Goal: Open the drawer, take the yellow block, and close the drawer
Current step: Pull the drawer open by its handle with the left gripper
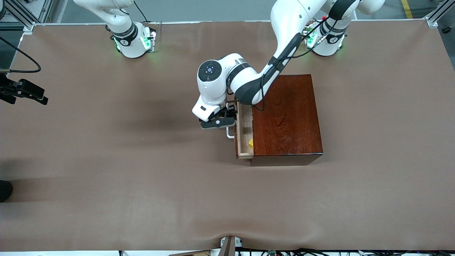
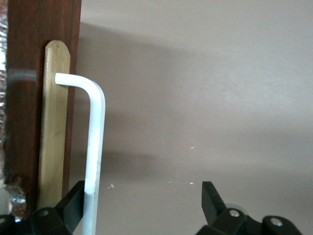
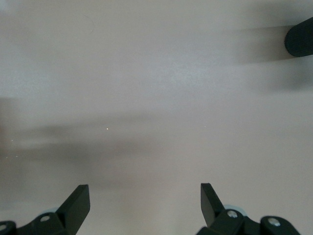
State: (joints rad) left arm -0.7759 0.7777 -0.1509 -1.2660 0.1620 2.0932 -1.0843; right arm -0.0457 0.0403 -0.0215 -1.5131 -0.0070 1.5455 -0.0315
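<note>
Hooking the drawer (image 1: 244,133) by its white handle (image 2: 93,156)

My left gripper (image 1: 217,122) hangs at the drawer front's 9 o'clock, fingers apart, one finger (image 2: 73,205) touching the bar for pulling. That tray is partly out; the yellow block (image 1: 251,143) peeks inside. My right gripper (image 3: 145,205) waits, fingers spread, over bare table (image 1: 106,160).

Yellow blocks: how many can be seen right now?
1. The yellow block lies inside the partly open drawer, mostly covered by the wooden box. The still-covered part of the drawer could hide more.
</note>
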